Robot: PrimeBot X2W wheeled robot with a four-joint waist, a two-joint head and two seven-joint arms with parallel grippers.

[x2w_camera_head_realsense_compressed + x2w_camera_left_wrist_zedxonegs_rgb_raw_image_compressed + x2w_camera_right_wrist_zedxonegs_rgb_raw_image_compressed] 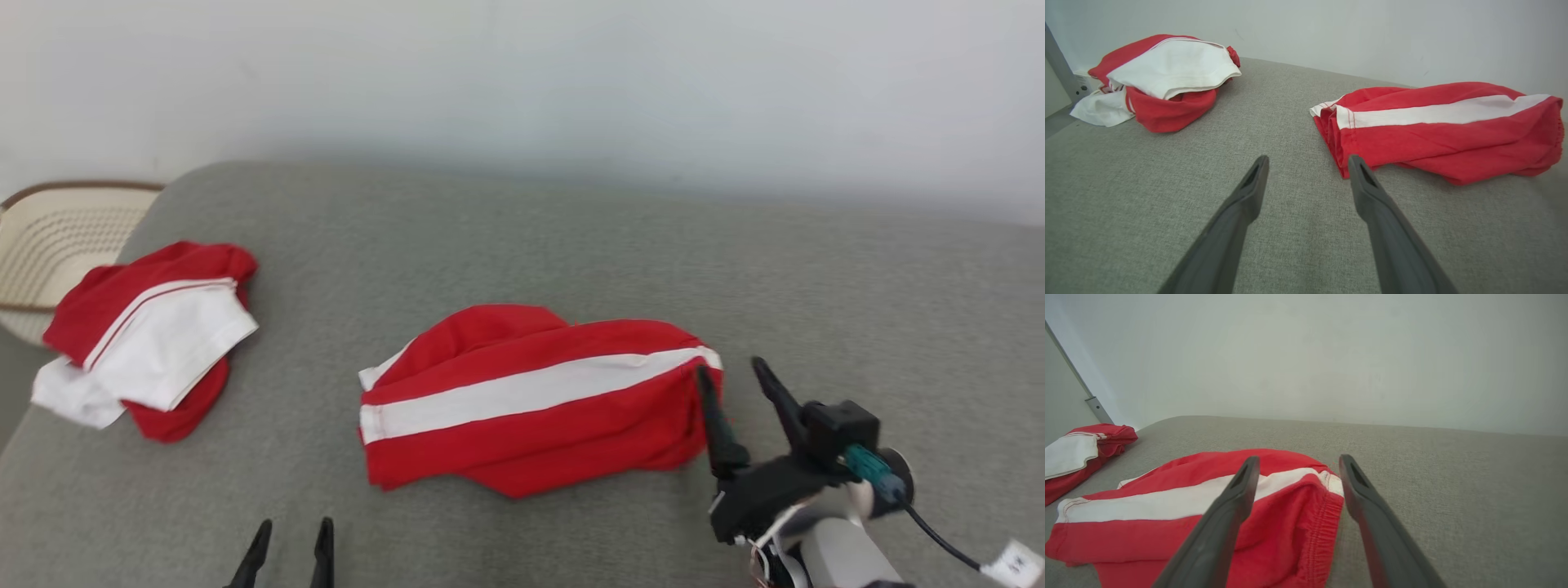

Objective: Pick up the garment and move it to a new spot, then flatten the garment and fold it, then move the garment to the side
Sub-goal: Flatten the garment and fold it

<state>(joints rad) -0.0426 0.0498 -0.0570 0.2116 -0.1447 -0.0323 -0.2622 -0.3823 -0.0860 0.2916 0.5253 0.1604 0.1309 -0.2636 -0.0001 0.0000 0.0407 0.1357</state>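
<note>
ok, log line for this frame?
garment: looks folded, on grey surface | right gripper: open at its waistband end, nothing held | left gripper: open, clear of garment

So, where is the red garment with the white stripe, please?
The red striped garment lies centre of the head view on the grey upholstery, right of the red and white clothing pile, beside the right tool.

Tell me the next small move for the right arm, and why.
Probably ease the right gripper forward and close its fingers on the elastic end of the striped red garment. The fingers stand open at that end, holding nothing, and the garment already lies folded in the middle of the grey surface, so what seems left is carrying it to the side.
</note>
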